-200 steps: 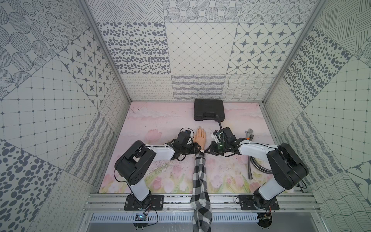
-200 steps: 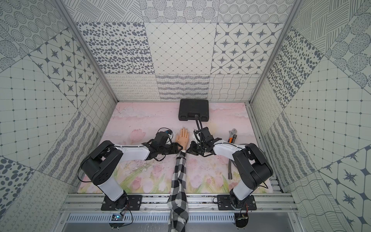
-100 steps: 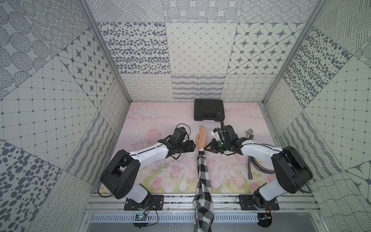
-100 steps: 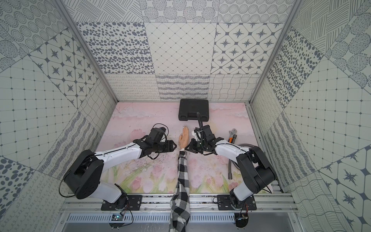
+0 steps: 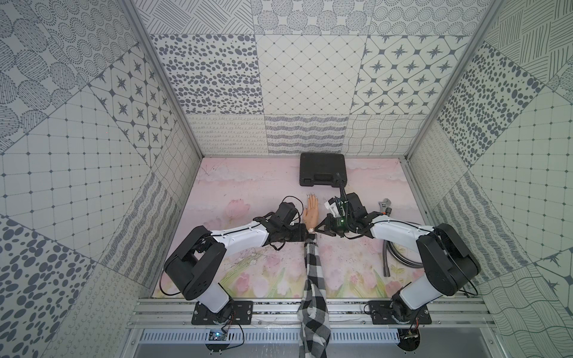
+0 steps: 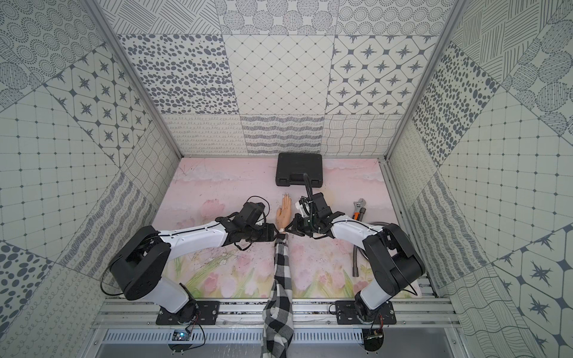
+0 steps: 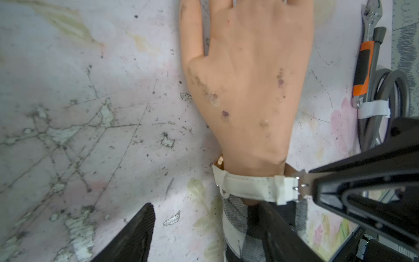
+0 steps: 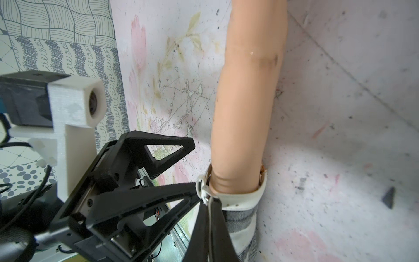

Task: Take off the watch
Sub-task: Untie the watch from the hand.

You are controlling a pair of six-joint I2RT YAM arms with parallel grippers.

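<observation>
I count one watch (image 5: 311,229), wrapped round the wrist of the single mannequin hand (image 5: 312,212) at mid-frame in both top views. Its pale strap runs crosswise to the forearm, which lies up-and-down the frame. Of my two claws, the right claw (image 8: 209,204) is nearer, reaching in from frame right and pinched together on the strap at the buckle. The left claw (image 7: 204,213) stands apart with one finger over the checked sleeve (image 5: 313,279) and the other over bare table, just beside the strap. The worktop (image 5: 248,186) also holds one wrench (image 5: 384,206), one black case (image 5: 322,170) and one hose (image 5: 385,260).
</observation>
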